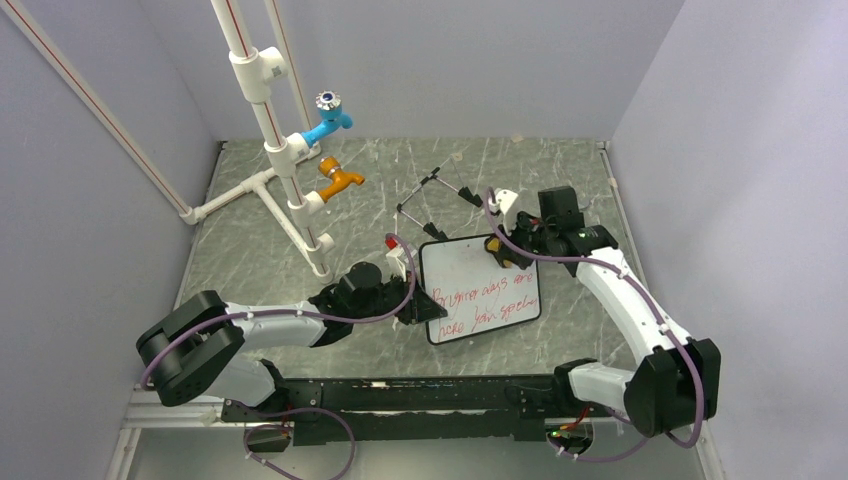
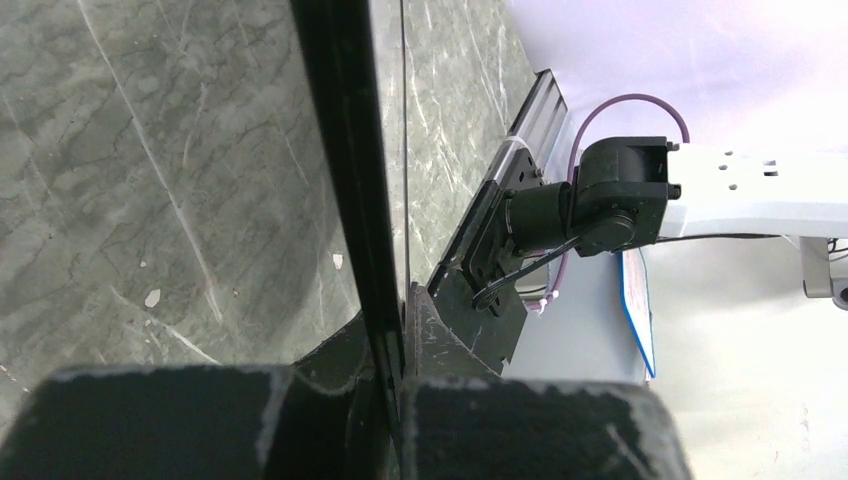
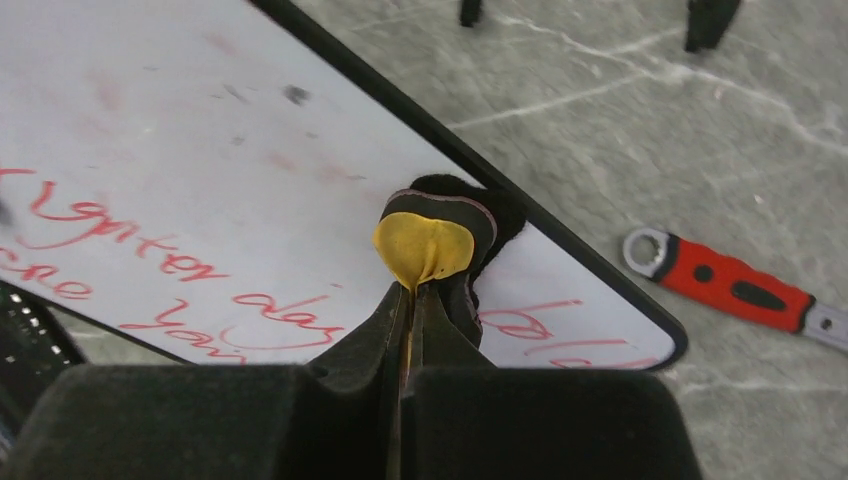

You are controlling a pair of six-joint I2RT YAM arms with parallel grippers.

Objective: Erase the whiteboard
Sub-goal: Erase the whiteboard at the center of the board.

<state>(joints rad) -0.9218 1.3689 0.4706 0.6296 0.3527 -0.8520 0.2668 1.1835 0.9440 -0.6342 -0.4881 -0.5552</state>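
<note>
The whiteboard [image 1: 480, 290] is set at the middle of the table [image 1: 260, 260], its left edge clamped in the jaws of the left gripper [image 1: 418, 305]. The right gripper [image 3: 410, 300] is closed on a yellow-and-black eraser [image 3: 425, 245], set against the board's far right corner. The red writing [image 1: 482, 300] is found nearward of the eraser, its lines running along the board's long axis; a pull toward the near edge is judged to be called for.

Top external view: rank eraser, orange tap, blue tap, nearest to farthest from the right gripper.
1. eraser, held in the right gripper at the whiteboard edge.
2. orange tap, left, on the pipe stand.
3. blue tap, higher on that stand.
</note>
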